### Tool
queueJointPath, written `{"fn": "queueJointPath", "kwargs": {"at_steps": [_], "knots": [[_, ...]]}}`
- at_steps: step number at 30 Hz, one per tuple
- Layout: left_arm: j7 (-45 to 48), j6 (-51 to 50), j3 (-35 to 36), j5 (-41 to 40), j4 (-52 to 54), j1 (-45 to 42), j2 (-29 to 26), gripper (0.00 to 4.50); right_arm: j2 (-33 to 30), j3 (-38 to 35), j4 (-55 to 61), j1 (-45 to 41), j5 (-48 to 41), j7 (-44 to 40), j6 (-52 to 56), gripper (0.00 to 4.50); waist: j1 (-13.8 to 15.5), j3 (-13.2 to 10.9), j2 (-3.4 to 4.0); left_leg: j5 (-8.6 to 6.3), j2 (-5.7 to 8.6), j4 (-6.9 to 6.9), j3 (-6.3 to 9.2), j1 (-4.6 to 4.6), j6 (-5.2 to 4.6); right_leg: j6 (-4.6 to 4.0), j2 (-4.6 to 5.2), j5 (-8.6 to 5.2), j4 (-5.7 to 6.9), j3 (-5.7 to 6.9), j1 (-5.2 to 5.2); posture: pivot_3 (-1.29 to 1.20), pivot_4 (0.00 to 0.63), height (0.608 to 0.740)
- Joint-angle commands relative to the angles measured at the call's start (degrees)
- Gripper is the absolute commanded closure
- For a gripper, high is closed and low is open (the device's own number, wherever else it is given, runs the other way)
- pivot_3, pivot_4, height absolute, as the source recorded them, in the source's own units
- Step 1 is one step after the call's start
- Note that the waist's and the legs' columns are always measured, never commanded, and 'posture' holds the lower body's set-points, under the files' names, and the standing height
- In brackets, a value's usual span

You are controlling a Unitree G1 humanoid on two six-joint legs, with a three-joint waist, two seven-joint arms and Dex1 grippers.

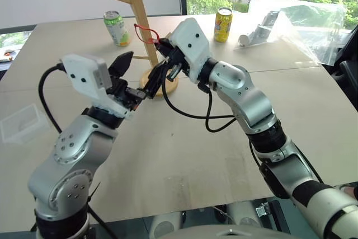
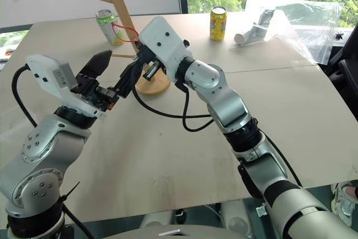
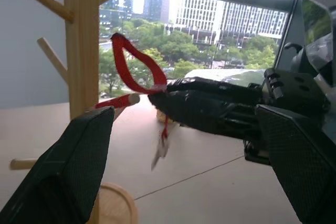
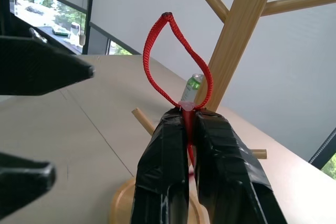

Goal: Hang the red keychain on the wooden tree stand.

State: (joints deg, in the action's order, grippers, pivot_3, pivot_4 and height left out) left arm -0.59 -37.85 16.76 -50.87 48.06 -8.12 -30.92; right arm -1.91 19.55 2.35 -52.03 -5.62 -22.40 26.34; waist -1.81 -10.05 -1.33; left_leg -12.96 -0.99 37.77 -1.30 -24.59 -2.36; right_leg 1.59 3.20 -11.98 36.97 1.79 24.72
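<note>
Pinching red keychain (image 4: 176,61) woven teardrop loop: right pincer (image 4: 191,129), clenched | wooden tree stand (image 1: 140,20) pegged pole, far worktop (image 1: 184,155) edge | left pincer (image 3: 184,145) released, empty

The wooden tree stand (image 1: 137,15) stands on the table (image 1: 184,155), toward twelve o'clock. At its ten o'clock, farther back, is a can (image 1: 117,28). A second can (image 1: 223,24) is at the stand's two o'clock, well apart from it. Farther out at three o'clock lies a plastic bag (image 1: 302,20). The red keychain (image 1: 146,34) hangs in the air just beside the stand's pole, at its three o'clock. A small box (image 1: 19,122) sits at the table's nine o'clock edge.
</note>
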Motion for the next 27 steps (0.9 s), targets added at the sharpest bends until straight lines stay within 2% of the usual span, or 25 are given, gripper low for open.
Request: {"fn": "queueJointPath", "kwargs": {"at_steps": [1, 16, 27], "knots": [[-0.94, -0.74, 1.71, -1.05, 2.57, 1.72, -0.81, 0.0, 0.65, -1.27, 0.04, -1.89, 0.33, -0.99, -2.04, 4.43, 0.27, 0.0, 0.0, 0.0, 0.01, 0.0, 0.0, 0.0, 0.01, 0.0, 0.01, 0.0, 0.0, 0.0, 0.0, 0.0, 0.15, 0.74], [-0.55, -0.62, 2.13, 0.03, 1.83, 4.18, -1.64, 0.0, 0.55, -5.31, -4.89, -2.79, 0.25, -1.43, -2.9, 4.43, 1.12, 0.0, 0.0, 0.1, 0.02, 0.0, 0.01, 0.0, 0.17, -0.03, 0.0, 0.01, -0.01, 0.0, 0.0, 0.0, 0.15, 0.74], [-1.32, -1.74, 1.95, -0.55, 1.15, 3.23, -1.62, 0.0, 1.18, -4.46, -6.62, -1.14, 0.62, -2.42, -1.12, 4.43, 1.15, 0.0, 0.0, 0.09, 0.02, 0.0, 0.01, 0.0, 0.15, -0.03, 0.0, 0.02, 0.0, 0.0, 0.0, 0.0, 0.15, 0.74]]}}
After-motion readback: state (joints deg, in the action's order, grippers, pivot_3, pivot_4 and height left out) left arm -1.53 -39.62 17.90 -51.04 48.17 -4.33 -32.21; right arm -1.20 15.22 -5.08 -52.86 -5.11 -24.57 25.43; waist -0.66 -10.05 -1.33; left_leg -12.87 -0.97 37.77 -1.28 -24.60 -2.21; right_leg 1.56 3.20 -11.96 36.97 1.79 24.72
